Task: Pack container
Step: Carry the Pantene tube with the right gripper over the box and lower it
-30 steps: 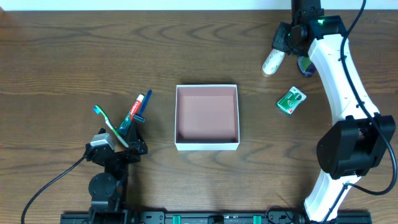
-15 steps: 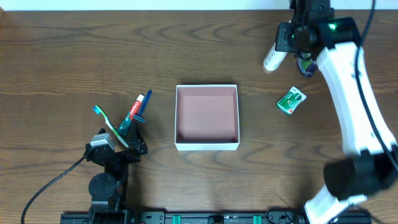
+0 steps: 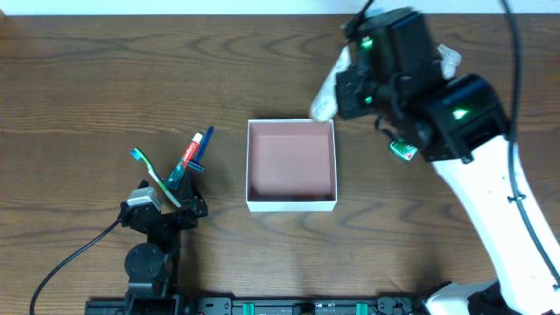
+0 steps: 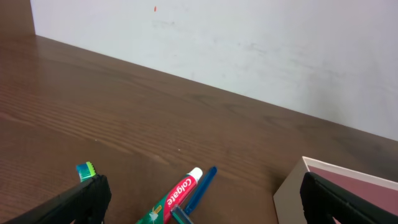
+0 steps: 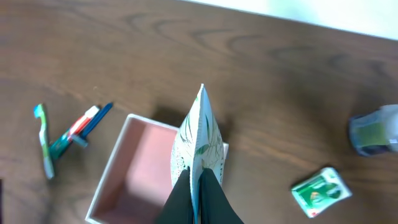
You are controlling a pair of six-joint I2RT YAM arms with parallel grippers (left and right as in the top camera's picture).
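The container (image 3: 291,206), a shallow white box with a pinkish-brown inside, sits mid-table and holds nothing. It also shows in the right wrist view (image 5: 134,180) and the left wrist view (image 4: 292,193). My right gripper (image 3: 346,92) is shut on a white printed tube (image 3: 325,98) and holds it in the air over the box's far right corner. The right wrist view shows the fingers (image 5: 198,177) pinching the tube's flat end (image 5: 199,140). My left gripper (image 3: 172,199) is open and empty, low at the front left.
A toothbrush (image 3: 149,171), a Colgate toothpaste (image 3: 188,156) and a blue razor (image 3: 203,144) lie just ahead of the left gripper. A green packet (image 3: 404,150) lies right of the box, partly under the right arm. A small bottle (image 5: 373,130) lies farther back right.
The right arm has lifted the white tube off the far right of the table and carried it left, to above the box's far right corner. The left arm has not moved.
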